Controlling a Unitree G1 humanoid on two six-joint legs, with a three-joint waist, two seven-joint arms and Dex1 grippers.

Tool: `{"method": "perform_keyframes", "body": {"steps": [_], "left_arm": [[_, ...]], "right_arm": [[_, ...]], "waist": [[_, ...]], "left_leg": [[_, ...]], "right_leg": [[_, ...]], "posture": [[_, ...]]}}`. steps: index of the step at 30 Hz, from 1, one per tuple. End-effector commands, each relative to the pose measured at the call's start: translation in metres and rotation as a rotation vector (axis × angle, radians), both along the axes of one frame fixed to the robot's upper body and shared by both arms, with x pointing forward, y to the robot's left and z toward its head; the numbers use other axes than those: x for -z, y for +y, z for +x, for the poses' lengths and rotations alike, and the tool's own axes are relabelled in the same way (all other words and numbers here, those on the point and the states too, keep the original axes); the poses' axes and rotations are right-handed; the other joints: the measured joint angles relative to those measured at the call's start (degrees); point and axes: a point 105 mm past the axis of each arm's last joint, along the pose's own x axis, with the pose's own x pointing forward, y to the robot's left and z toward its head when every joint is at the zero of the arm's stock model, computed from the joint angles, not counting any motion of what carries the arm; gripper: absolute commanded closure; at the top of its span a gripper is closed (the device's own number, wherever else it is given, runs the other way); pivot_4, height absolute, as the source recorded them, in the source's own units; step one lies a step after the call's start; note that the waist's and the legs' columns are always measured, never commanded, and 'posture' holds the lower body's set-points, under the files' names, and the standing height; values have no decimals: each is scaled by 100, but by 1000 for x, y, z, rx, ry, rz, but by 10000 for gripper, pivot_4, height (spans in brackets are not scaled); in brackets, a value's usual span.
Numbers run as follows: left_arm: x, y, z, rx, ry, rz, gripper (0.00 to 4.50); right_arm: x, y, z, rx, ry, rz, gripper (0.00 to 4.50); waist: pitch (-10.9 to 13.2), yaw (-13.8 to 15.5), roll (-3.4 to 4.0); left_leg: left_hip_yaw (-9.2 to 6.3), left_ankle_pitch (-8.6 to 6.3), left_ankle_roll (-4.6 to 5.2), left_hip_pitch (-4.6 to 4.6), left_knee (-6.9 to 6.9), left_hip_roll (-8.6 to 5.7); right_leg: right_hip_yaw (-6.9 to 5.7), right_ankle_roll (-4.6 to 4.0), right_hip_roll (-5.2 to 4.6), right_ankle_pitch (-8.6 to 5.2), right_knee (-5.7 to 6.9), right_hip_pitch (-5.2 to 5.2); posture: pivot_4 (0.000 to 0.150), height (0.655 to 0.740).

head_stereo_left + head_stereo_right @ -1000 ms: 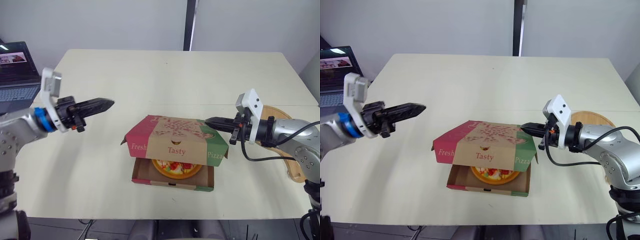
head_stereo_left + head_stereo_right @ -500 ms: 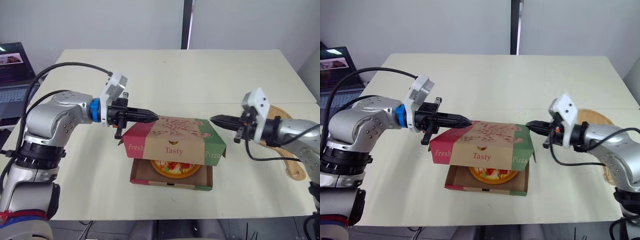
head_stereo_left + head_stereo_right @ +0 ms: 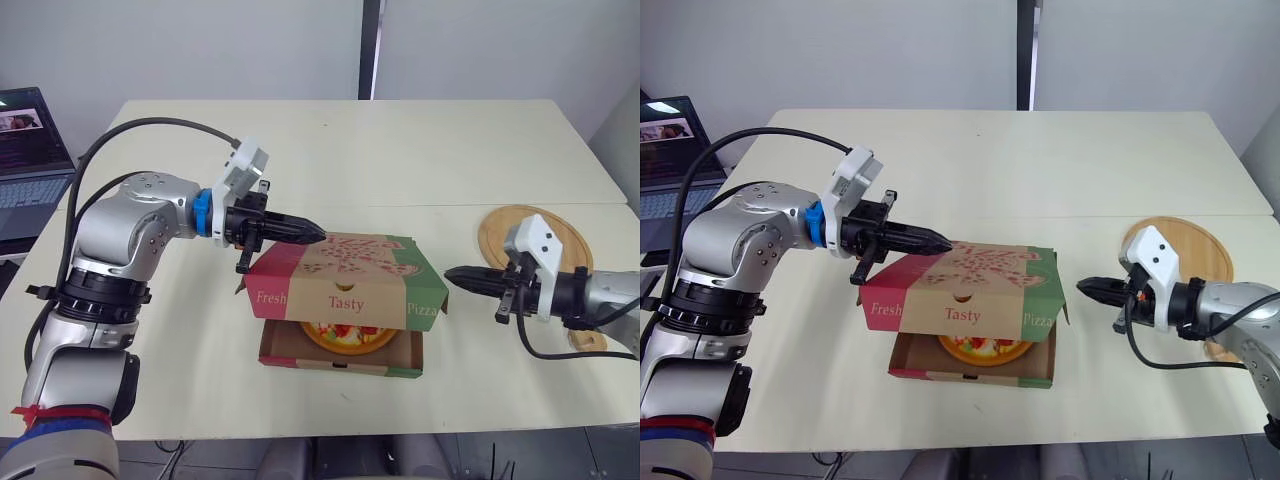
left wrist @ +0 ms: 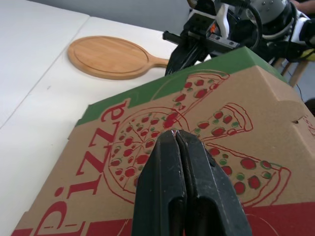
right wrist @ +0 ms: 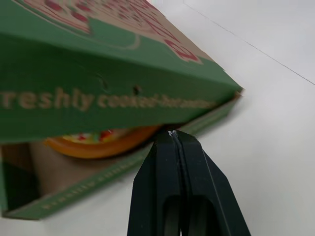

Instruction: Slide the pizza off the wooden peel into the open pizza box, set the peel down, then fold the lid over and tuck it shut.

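The pizza box (image 3: 345, 300) sits near the table's front edge, its printed lid (image 3: 350, 262) folded down but still propped above the base. The pizza (image 3: 345, 335) shows through the front gap. My left gripper (image 3: 318, 236) is shut, its tip hovering above the lid's back left part (image 4: 172, 132). To the right of the box, my right gripper (image 3: 450, 274) is shut and hovers just off the lid's right side flap (image 5: 113, 93). The wooden peel (image 3: 530, 240) lies flat on the table at the right, behind my right arm.
A laptop (image 3: 30, 150) stands off the table's left edge. The table (image 3: 340, 150) stretches bare behind the box. A seam line crosses the tabletop just behind the box.
My right gripper has pulled back to the right and lower, away from the lid's corner. The left gripper has come in from the left to above the lid, which has sunk slightly.
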Motion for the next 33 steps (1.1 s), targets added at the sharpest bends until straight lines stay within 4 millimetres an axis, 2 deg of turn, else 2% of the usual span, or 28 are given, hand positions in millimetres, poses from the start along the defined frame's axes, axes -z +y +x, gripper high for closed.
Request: {"method": "perform_keyframes", "body": {"steps": [1, 7, 11, 16, 20, 24, 26, 29, 33], "left_arm": [[-6, -5, -3, 43, -48, 17, 44800], [-5, -10, -3, 65, -58, 19, 44800], [-3, -13, -4, 78, -57, 15, 44800], [9, -13, -9, 101, -46, 56, 44800], [19, -13, -11, 103, -38, 84, 44800], [25, -14, -11, 95, -35, 96, 44800], [26, -14, -11, 92, -35, 93, 44800], [25, -15, -10, 82, -38, 81, 44800], [26, -13, -11, 84, -36, 86, 45000]], "right_arm": [[-13, 11, -3, -44, -29, 39, 45000], [-14, 21, -8, -64, 23, 109, 45000], [-4, 23, -10, -37, 69, 129, 45000], [3, 28, -14, -32, 86, 155, 45000], [7, 24, -14, -10, 66, 124, 45000], [10, 9, -11, 34, 24, 47, 45000], [6, -3, -9, 61, -11, 14, 45000], [-9, -18, -10, 82, -51, 17, 45000], [-33, -19, -21, 29, -63, 53, 35844]], "waist": [[0, -1, 0], [0, 0, 0], [0, 0, 0], [-1, -17, 0], [-1, -40, 0], [-1, -46, 0], [-1, -43, 0], [-1, -44, 0], [-1, -43, -1]], "left_leg": [[-1, 0, 0, -5, 5, -2], [-2, 0, 0, -6, 10, -2], [-2, 0, 0, -6, 11, -2], [0, 0, 0, -4, 11, -2], [-1, 0, 0, -3, 14, -2], [-1, 0, 0, -4, 18, -4], [0, 0, 0, -4, 20, -6], [1, 0, 1, -3, 21, -6], [1, 1, 1, 0, 23, -5]], "right_leg": [[0, 1, 0, 3, 0, -1], [-1, 0, 0, 7, 2, 0], [0, -1, 0, 9, 3, -1], [1, -1, 0, 9, 9, -2], [2, -2, 0, 9, 14, -2], [2, -2, 0, 9, 17, -1], [2, -2, 0, 9, 19, -1], [4, -2, 0, 9, 23, -1], [4, -2, 0, 9, 31, 0]], "posture": [[1500, 7350], [1500, 7350], [1500, 7350], [1500, 7350], [1500, 7350], [1500, 7350], [1500, 7350], [1500, 7350], [1500, 7350]]}}
